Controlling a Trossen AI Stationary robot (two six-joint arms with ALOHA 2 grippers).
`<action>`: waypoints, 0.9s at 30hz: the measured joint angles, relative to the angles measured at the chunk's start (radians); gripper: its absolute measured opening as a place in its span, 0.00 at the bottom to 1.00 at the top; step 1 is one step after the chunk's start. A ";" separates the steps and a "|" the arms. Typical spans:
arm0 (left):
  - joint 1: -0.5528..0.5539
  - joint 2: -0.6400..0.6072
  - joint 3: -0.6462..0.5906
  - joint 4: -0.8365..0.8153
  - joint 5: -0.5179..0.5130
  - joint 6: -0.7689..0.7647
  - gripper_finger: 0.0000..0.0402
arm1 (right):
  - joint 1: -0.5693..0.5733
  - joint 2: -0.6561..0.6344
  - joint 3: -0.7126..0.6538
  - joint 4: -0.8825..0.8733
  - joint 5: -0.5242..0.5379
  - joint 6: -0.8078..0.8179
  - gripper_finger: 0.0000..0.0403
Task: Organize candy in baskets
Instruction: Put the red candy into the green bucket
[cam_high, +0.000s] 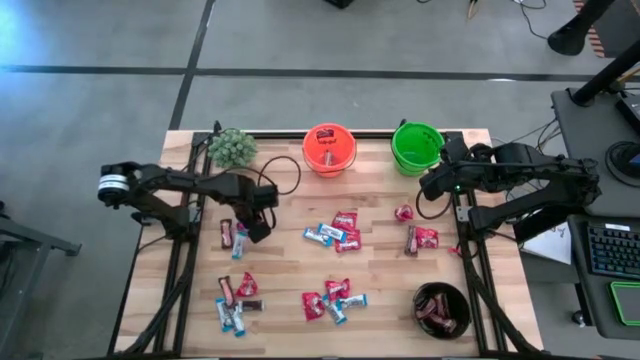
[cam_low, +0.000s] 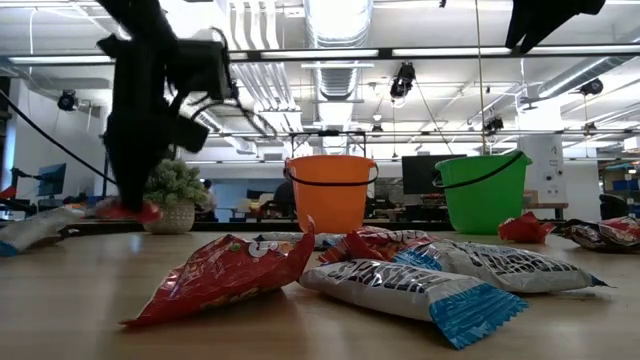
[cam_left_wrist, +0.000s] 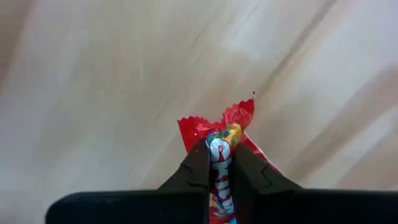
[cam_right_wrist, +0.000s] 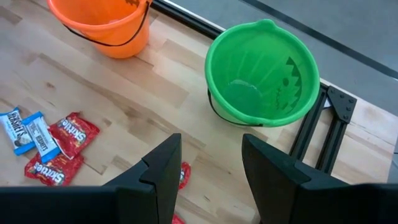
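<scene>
My left gripper (cam_left_wrist: 219, 165) is shut on a red candy packet (cam_left_wrist: 224, 134) over the left half of the table and points straight down. In the low view the packet (cam_low: 125, 211) hangs just under the dark fingers. My right gripper (cam_right_wrist: 211, 180) waits open, high over the table's far right, near the green pail (cam_right_wrist: 261, 74). The orange pail (cam_high: 329, 148) and the green pail (cam_high: 416, 146) stand at the far edge. The black bowl (cam_high: 441, 308) sits at the near right with dark candies in it. More candy (cam_high: 335, 235) lies scattered flat on the wood. My left gripper pinches the red packet between its two fingers, which come from above and point down. The fingers close on the packet near one end, and its crimped end (cam_left_wrist: 239, 115) sticks out past them. The packet is lifted clear of the table.
A fuzzy green plant (cam_high: 232, 147) stands at the far left corner. Candy (cam_high: 232, 236) lies in groups near the left gripper, at the near left (cam_high: 236, 300), near the middle (cam_high: 335, 298) and at the right (cam_high: 420, 238). Bare wood shows between the groups.
</scene>
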 joint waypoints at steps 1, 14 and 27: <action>0.000 -0.004 0.029 -0.009 0.000 0.008 0.01 | 0.000 0.000 0.000 0.000 0.000 -0.002 0.40; 0.002 -0.013 0.404 -0.077 -0.069 0.172 0.00 | 0.000 0.000 0.000 0.123 -0.072 -0.136 0.40; 0.007 -0.013 0.709 -0.049 -0.221 0.314 0.00 | 0.000 0.005 0.000 0.661 -0.363 -0.441 0.40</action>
